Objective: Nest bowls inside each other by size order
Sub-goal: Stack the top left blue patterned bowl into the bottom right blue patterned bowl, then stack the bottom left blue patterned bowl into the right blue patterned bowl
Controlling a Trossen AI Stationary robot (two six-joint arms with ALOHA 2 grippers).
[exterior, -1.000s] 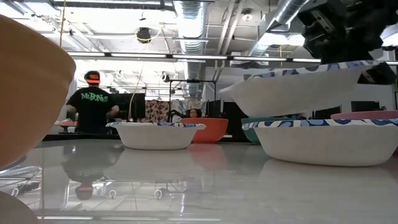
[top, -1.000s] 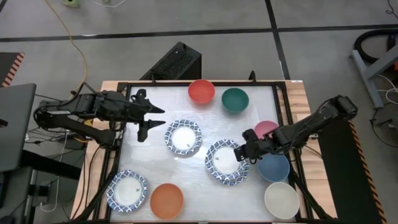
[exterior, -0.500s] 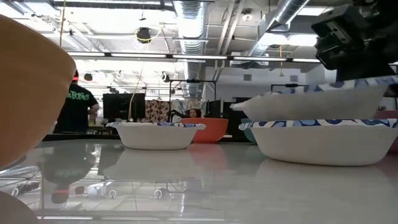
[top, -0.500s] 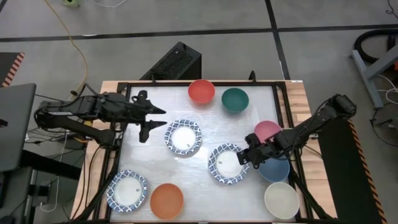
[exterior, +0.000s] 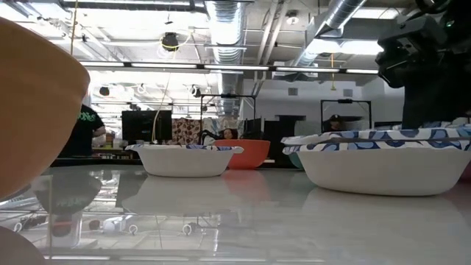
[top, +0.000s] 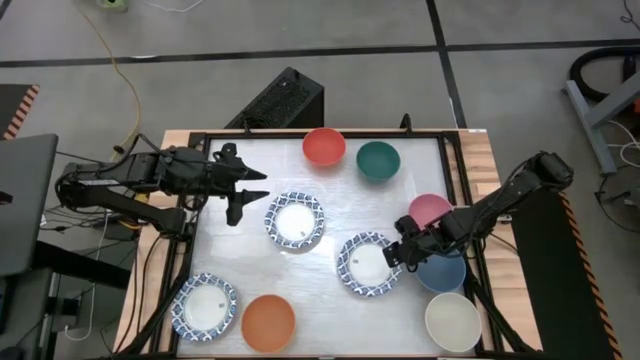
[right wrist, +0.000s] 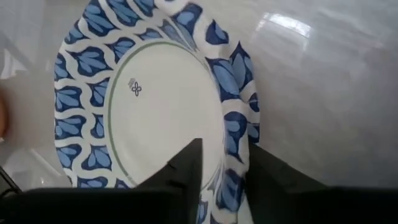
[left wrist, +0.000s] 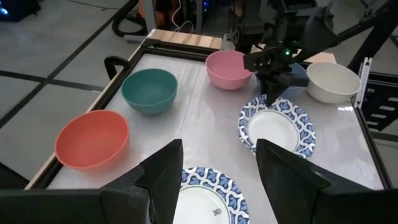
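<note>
Two patterned bowls nested at the right gripper (top: pixel 398 252), lower right of centre in the high view.
Its fingers open around the rim of the top patterned bowl (top: pixel 367 263), seated in its twin. Farther up-left, the left gripper (top: pixel 243 190) hangs with fingers spread beside another patterned bowl (top: pixel 295 221).

No readable text anywhere; green lettering on a person's dark shirt (exterior: pixel 87 118) is cut off and illegible.
</note>
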